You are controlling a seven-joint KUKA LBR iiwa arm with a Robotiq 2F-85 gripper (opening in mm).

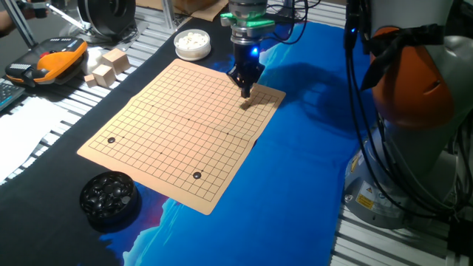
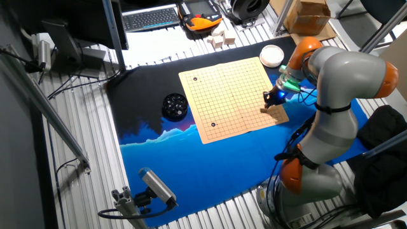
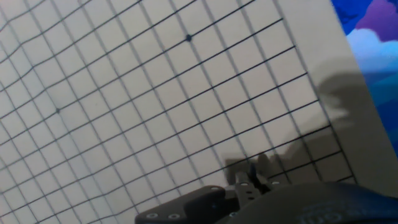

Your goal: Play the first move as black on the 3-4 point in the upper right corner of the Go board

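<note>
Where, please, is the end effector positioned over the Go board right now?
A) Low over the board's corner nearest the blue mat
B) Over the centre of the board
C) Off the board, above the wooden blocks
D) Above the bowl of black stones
A: the end effector sits low over the Go board at the corner nearest the blue mat, far from the bowl of black stones.

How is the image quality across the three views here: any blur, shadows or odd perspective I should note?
Hand view: soft focus, grid lines of the Go board tilted and converging, a dark shadow by the board edge, gripper low in frame. One fixed view: sharp, gripper casts a small shadow on the board; blue light glows on the hand. The other fixed view: high, distant, stones tiny.
</note>
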